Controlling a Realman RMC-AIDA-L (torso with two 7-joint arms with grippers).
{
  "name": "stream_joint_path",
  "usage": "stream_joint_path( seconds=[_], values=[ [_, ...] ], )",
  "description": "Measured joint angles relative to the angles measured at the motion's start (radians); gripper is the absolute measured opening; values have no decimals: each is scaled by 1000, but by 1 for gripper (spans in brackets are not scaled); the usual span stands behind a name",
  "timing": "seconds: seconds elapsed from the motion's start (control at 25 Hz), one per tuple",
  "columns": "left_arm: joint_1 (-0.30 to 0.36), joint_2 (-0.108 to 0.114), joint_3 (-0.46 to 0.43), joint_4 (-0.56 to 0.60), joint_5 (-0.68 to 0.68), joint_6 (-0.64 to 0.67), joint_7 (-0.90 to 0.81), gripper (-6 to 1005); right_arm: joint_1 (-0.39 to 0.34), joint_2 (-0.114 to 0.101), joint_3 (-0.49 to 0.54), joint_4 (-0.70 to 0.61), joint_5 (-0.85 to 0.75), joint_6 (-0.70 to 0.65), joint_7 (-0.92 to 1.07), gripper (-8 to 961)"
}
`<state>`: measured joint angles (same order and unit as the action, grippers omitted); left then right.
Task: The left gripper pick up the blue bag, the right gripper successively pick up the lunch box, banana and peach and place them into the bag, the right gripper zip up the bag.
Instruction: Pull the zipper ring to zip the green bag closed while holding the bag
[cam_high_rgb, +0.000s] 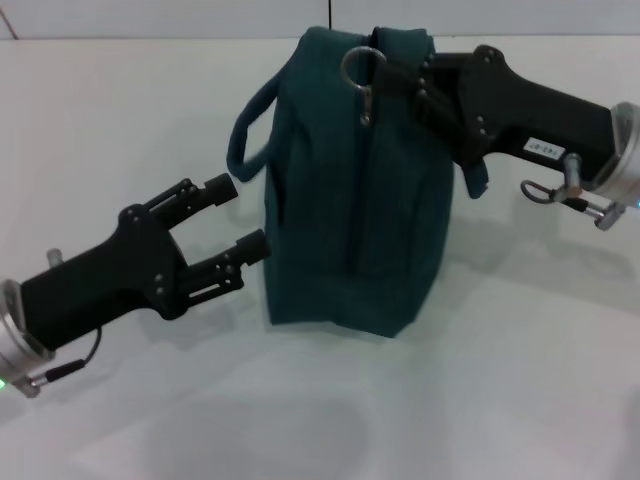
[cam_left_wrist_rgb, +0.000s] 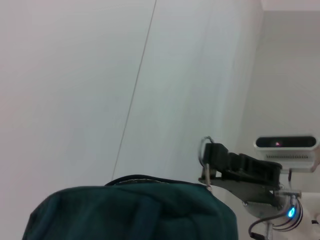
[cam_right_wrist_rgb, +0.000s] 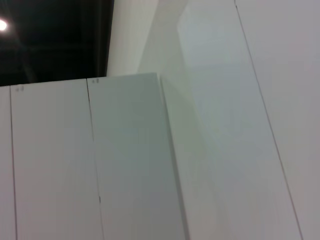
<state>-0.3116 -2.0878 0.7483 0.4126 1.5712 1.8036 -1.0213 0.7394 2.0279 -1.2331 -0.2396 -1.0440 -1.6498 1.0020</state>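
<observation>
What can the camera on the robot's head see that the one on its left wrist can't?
Only the head view shows the left claw, open beside the bag's side, the bag's full upright body, its loop handle and the white table. Only the left wrist view shows a small white device. Both show the dark teal fabric bag and the right claw at its metal ring zip pull.

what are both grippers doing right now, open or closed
Left gripper: open, empty, beside the blue bag.
Right gripper: at the metal ring zip pull on top of the bag; closed.
</observation>
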Motion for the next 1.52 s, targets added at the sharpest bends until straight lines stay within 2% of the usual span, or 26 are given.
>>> stream_joint_path(
  seconds=[0.32, 1.0, 1.2, 1.52],
  values=[
    [-52, -3, 0, -120, -63, -62, 93, 821, 17, 0, -2, 1, 23, 30, 1, 10],
    [-138, -3, 23, -131, -57, -117, 76, 807, 17, 0, -3, 3, 26, 41, -5, 10],
    [-150, -3, 29, -132, -57, -138, 81, 587, 12, 0, -3, 5, 31, 42, -4, 10],
    [-157, -3, 31, -132, -56, -137, 83, 412, 9, 0, -18, 5, 51, 42, -4, 10]
  ],
)
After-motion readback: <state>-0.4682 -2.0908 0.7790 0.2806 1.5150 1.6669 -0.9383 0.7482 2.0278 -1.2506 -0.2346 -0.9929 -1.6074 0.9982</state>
